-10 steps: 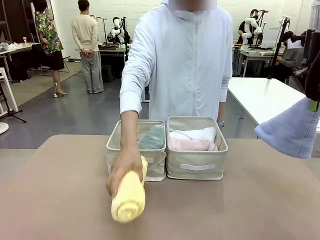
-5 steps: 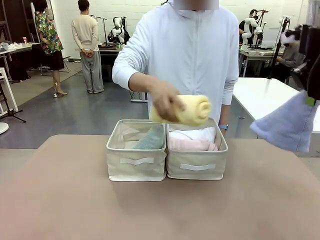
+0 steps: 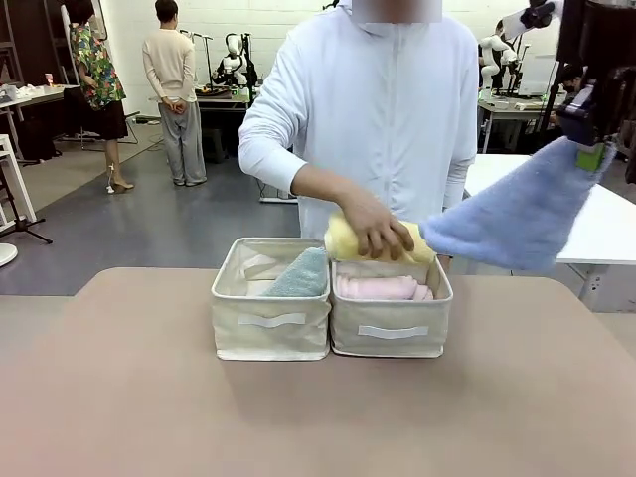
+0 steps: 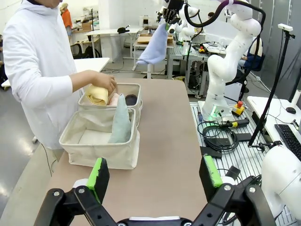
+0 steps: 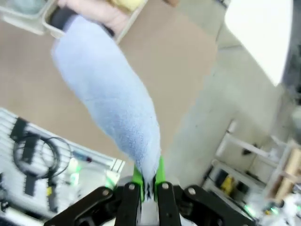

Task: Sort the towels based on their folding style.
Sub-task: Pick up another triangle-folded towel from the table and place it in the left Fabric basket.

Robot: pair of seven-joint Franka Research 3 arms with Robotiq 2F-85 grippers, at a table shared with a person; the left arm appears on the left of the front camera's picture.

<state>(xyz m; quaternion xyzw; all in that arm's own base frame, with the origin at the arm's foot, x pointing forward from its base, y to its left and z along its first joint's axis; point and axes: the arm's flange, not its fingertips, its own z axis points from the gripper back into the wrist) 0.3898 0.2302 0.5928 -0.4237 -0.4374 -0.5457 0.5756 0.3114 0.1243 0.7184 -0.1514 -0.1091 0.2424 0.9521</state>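
Pads of our right gripper point(image 5: 146, 178) pinched the light-blue towel point(image 3: 507, 214) aloft near the right bin point(image 3: 391, 333), where a person's hand point(image 3: 378, 229) pressed the yellow towel point(image 3: 343, 238); our left gripper point(image 4: 155, 172) hung spread and empty.

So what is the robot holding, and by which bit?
The right gripper pinches the blue towel by its narrow tip. The left gripper is open, holding nothing.

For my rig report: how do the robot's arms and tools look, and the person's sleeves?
The right arm is white with rounded joints and a black cable. The left tool and the right tool are black, two-fingered, with green pads. The person's sleeve is white and long.
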